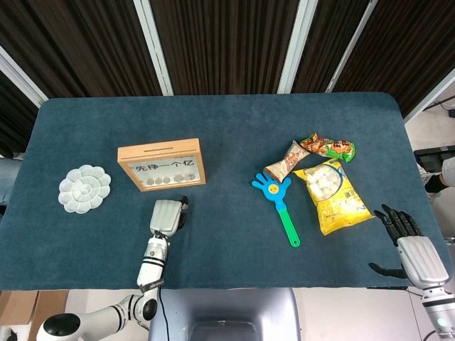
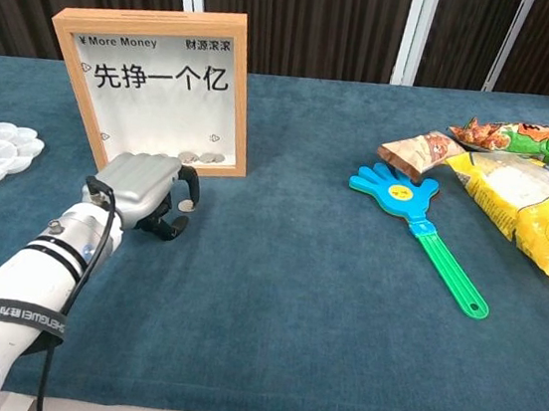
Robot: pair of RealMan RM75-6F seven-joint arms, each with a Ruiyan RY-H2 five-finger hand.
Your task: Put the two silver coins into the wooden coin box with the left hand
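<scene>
On the blue-clothed table (image 1: pixel 234 128), the robot's left hand (image 2: pixel 146 190) lies knuckles up just in front of the wooden coin box (image 2: pixel 154 85), its fingers curled down and in toward the cloth, seemingly to pinch up a silver coin. A coin shows at the fingertips in the chest view, but I cannot tell whether the fingers grip it yet. The box stands upright with several coins visible at the bottom of its window, its slot on the top edge, so any coin must be lifted above it, while the right hand (image 1: pixel 407 244) rests idle with fingers spread at the table's right edge, well apart from the snack bags (image 1: pixel 327 181) and the blue hand clapper (image 1: pixel 279 202).
</scene>
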